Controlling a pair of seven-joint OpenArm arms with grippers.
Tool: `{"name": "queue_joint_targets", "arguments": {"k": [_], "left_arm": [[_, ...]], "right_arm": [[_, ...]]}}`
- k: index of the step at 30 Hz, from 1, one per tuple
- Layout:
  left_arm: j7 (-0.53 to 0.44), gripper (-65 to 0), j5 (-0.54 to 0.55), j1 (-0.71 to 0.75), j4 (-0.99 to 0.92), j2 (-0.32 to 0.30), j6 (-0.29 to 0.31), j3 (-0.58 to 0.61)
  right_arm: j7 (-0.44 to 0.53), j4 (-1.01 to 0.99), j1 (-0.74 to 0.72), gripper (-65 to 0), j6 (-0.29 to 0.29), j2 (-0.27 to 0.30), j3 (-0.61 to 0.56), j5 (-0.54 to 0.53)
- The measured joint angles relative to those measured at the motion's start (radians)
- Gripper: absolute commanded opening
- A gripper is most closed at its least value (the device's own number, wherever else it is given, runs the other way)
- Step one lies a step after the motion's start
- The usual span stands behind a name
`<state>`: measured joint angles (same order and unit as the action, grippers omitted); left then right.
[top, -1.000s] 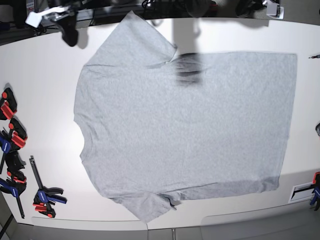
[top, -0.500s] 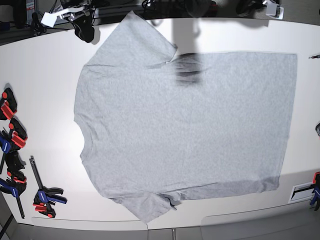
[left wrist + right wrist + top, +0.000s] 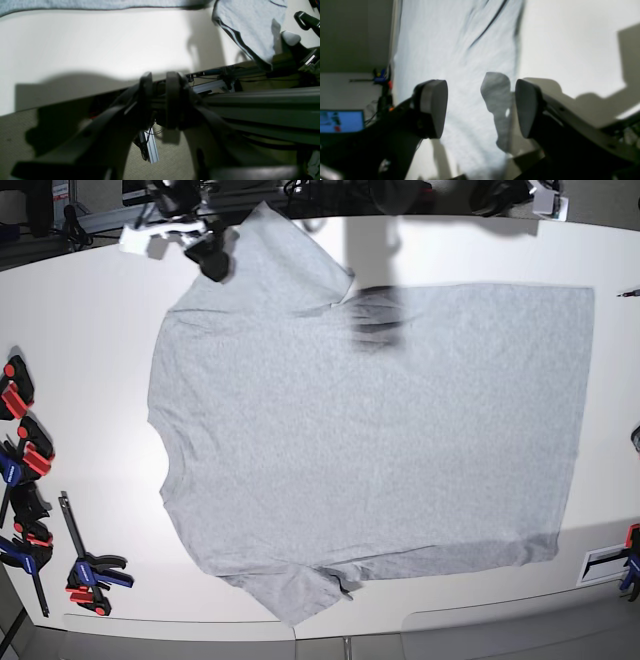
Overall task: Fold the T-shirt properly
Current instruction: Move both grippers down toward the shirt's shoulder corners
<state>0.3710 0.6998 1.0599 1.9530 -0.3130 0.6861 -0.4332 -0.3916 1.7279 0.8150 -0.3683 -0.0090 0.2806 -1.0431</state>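
Looking down, we see the T-shirt (image 3: 370, 440) spread flat on the white table (image 3: 80, 320). Our right gripper (image 3: 480, 108) hangs wide apart and empty over its sleeve (image 3: 275, 265). Our left gripper (image 3: 160, 100) holds nothing; it is nearly closed.

A white table (image 3: 90, 320) fills most of the base view. Along its left edge lies a cluster of red, blue and black bar clamps (image 3: 25, 480), and one long-barred clamp (image 3: 85, 565) rests near the lower left corner. At the right edge another red and blue clamp (image 3: 630, 555) sits beside a small white label (image 3: 603, 563). In the left wrist view, dark aluminium framing (image 3: 262, 100) and loose cables (image 3: 150, 135) run under the table's edge above beige carpet (image 3: 15, 130). The right wrist view shows a lit blue monitor (image 3: 341, 121) in the background.
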Motion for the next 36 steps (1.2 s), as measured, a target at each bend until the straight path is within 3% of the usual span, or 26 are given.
{"name": "queue_joint_targets", "arguments": {"k": [6,20,30,36], "left_arm": [[0.000,-55.9,0.000,0.000,0.000,0.000,0.000,0.000],[0.000,-55.9,0.000,-0.002,0.000,0.000,0.000,0.000],[0.023,-55.9,0.000,-0.002,0.000,0.000,0.000,0.000],[0.022,-55.9,0.000,-0.027,0.000,0.000,0.000,0.000]], "right_arm": [[0.012,0.002,0.000,-25.3,0.027,0.000,-0.082,0.076],[0.070,0.003,0.000,-25.4,0.048,-0.006,-0.082,0.079],[0.069,0.002,0.000,-25.4,0.063,0.006,0.129,0.022],[0.035,0.002,0.000,-25.4,0.062,0.011,0.145,0.022]]}}
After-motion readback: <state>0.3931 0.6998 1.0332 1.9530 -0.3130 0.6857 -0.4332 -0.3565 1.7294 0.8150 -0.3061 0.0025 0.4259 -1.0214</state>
